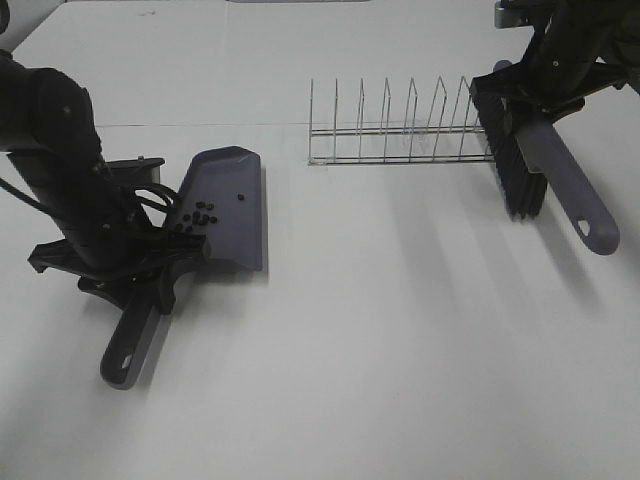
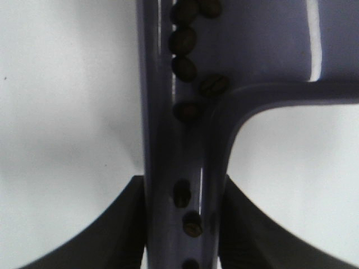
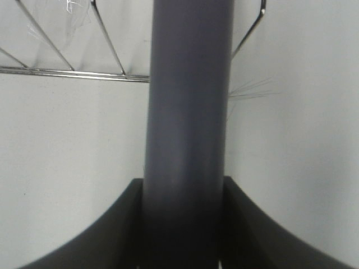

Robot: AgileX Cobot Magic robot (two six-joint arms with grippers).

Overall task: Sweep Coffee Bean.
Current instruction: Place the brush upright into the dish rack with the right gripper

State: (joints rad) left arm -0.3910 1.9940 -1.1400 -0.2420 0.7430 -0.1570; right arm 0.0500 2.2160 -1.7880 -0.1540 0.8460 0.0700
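Exterior high view places the coffee bean lot inside the grey-purple dustpan, bunched at the handle end, with one bean lying apart nearer the middle of the pan; I see none loose on the tabletop. The left jaws are closed on the dustpan handle just behind the pan; the left wrist view confirms it, with dark fingers pressed against both sides of the handle and several beans sitting in its hollow channel. The right jaws are clamped round the handle of the brush, which hangs bristles-down at the end of the wire rack, well apart from the dustpan; the right wrist view shows that handle filling the gap between the fingers.

The beans look hard, light and roundish, so I judge they will roll at the slightest tilt or bump, and they are too small to pinch one by one; the place to take hold is the tool handles, as now. The pan appears to be stiff, smooth plastic that offers little friction; keeping its open lip no lower than the handle end should stop the load running out; beans lodged in the channel may drop out if the handle dips.
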